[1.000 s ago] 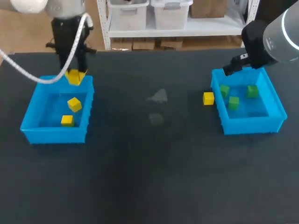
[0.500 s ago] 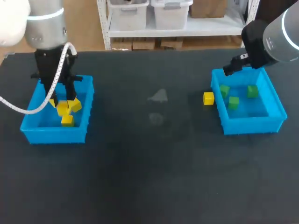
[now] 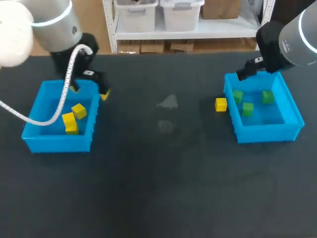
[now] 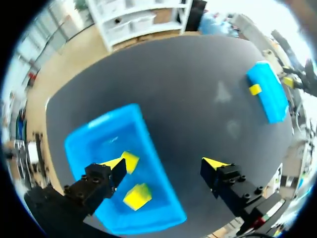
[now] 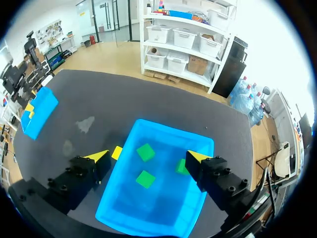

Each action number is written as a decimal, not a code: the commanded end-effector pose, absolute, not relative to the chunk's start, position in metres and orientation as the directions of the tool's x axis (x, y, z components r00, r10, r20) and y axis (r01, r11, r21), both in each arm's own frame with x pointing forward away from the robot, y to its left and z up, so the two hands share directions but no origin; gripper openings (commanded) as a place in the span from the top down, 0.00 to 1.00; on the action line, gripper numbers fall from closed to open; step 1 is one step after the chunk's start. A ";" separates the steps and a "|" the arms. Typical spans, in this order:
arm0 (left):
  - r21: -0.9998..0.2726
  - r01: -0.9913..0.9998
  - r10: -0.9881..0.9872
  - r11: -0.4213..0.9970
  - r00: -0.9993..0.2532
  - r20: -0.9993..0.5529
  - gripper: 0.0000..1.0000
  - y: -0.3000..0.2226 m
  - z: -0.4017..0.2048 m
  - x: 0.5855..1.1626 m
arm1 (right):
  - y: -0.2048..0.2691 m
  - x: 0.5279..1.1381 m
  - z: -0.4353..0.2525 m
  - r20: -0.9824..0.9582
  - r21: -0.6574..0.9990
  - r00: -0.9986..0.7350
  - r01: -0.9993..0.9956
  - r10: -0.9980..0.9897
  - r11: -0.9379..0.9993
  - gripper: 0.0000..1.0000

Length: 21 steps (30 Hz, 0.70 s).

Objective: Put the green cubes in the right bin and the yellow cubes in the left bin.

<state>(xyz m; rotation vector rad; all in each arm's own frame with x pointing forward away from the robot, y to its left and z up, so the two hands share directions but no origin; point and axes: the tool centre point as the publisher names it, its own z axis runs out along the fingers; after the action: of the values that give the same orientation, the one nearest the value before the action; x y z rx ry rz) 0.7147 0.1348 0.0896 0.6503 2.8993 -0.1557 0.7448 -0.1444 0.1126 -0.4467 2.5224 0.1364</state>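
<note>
The left blue bin (image 3: 37,111) holds three yellow cubes (image 3: 70,119). My left gripper (image 3: 89,91) hangs open and empty above the bin's far right corner. In the left wrist view the gripper (image 4: 165,163) straddles the bin's wall (image 4: 148,148), and two yellow cubes (image 4: 137,196) show beside one finger. The right blue bin (image 3: 292,111) holds three green cubes (image 3: 247,109). One yellow cube (image 3: 221,104) lies on the table just left of that bin. My right gripper (image 5: 147,156) stands open above the right bin (image 5: 168,128), over the green cubes (image 5: 144,178), with the stray yellow cube (image 5: 117,152) by one finger.
A black table top (image 3: 163,163) spreads between the two bins, with pale smudges (image 3: 168,102) near its middle. A white cable (image 3: 62,99) loops from my left arm across the left bin.
My left gripper, shut on a yellow cube above the left bin, dipped into it, let the cube go, then rose toward the bin's far right corner. The right arm stayed still.
</note>
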 end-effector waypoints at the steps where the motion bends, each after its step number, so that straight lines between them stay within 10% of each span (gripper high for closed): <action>1: -0.072 0.516 0.493 0.853 -0.845 -0.208 0.00 0.096 0.089 0.737 | -0.144 0.742 0.112 -0.560 -0.004 -0.779 -0.338 -0.282 0.941 0.00; 21: -0.050 0.867 0.782 0.496 -0.470 -0.410 0.00 -0.065 0.055 0.772 | -0.144 0.742 0.112 -0.560 -0.004 -0.779 -0.338 -0.282 0.941 0.00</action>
<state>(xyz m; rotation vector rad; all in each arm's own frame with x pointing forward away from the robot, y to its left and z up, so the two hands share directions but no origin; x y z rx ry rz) 0.7595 -0.0513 0.0668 1.3571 2.4199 -0.3311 0.7448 -0.1443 0.1126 -0.4468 2.5224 0.1364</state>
